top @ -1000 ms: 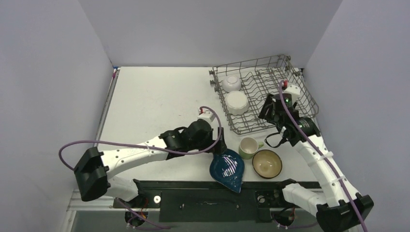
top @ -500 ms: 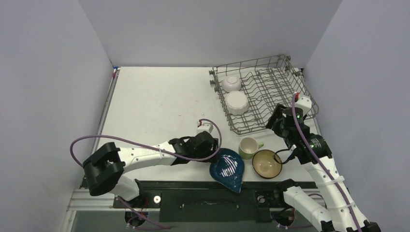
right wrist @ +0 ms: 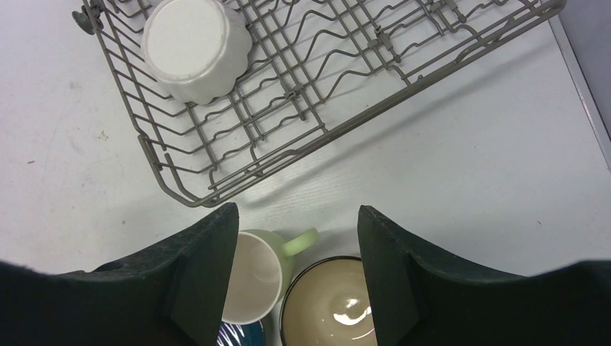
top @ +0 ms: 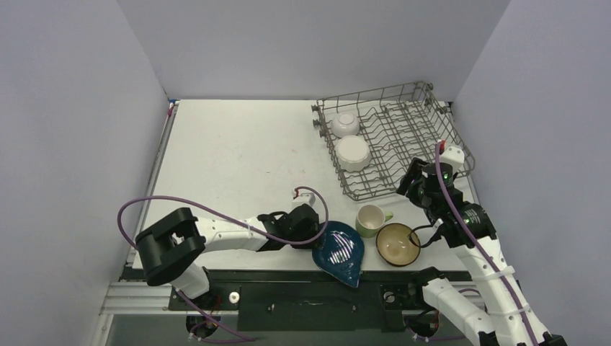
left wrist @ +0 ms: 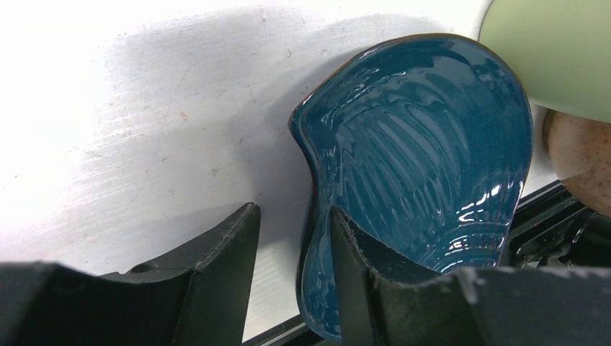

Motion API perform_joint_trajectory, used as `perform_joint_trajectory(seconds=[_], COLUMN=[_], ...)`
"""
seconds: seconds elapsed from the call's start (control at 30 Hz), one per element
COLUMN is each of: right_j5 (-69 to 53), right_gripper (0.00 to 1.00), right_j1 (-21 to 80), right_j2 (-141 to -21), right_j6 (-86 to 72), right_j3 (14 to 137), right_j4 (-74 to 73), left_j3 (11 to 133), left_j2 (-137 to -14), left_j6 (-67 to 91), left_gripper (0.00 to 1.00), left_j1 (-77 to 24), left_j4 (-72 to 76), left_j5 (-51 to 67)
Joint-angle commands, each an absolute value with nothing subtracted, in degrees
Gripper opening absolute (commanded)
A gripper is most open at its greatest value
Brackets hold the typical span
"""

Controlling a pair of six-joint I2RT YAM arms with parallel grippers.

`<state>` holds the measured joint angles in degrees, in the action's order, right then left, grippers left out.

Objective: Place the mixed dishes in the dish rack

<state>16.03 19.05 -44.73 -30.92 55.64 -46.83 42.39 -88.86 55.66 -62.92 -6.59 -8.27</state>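
Left gripper (left wrist: 292, 216) is down low at the table (left wrist: 144, 130), and I've got it straddling the near rim of the blue leaf dish (left wrist: 425, 144). One finger sits outside the rim, the other reaches in over the striped inside. The jaws are partway apart and not clamped: I can see a strip of bare table between the outer finger and the dish edge, so nothing is held here. The dish lies flat on the table, and its near end hangs over the dark rail at the table edge. Past the dish, up at the far right of this gripper, is the green mug (left wrist: 555, 50). The speckled outside of the brown bowl (left wrist: 580, 144) is just below it.

Over to the right gripper (right wrist: 297, 213). It's hanging in the air with its fingers spread wide and nothing between them. Straight below it, the mug stands upright with its handle pointing toward the gripper's right finger, partly tucked under the left finger. The brown bowl sits just beside the mug, cream inside up, under the gap between the fingers.

Ahead of this gripper is the dish rack (top: 411, 126), flat on the table. The scalloped bowl (right wrist: 196, 49) is upside down in the rack's near left corner. The small white bowl (top: 345, 124) is in the rack too, just beyond the plate.
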Motion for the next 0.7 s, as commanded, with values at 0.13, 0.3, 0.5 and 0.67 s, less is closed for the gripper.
perform_joint_trajectory(seconds=[0.13,0.3,0.5,0.67], right_j5=[15.3,15.11,14.83,14.57], right_gripper=[0.57,0.57,0.57,0.57], right_j1=[18.68,18.67,18.63,18.63], right_j2=[-45.18,-45.32,-45.65,-46.66], right_j6=[-30.67,-30.5,-30.46,-30.34], right_j3=[54.43,54.42,54.37,54.63], right_j4=[-46.34,-46.34,-46.27,-46.31], left_j3=[42.93,43.82,44.99,44.19], left_j2=[-91.22,-93.42,-95.09,-95.15], left_j6=[53.79,52.51,50.92,50.63], left_gripper=[0.37,0.33,0.25,0.01], left_j1=[-62.79,-61.21,-60.65,-59.96], left_j4=[-0.9,-0.88,-0.83,-0.88], left_j5=[-7.32,-6.79,-7.34,-6.17])
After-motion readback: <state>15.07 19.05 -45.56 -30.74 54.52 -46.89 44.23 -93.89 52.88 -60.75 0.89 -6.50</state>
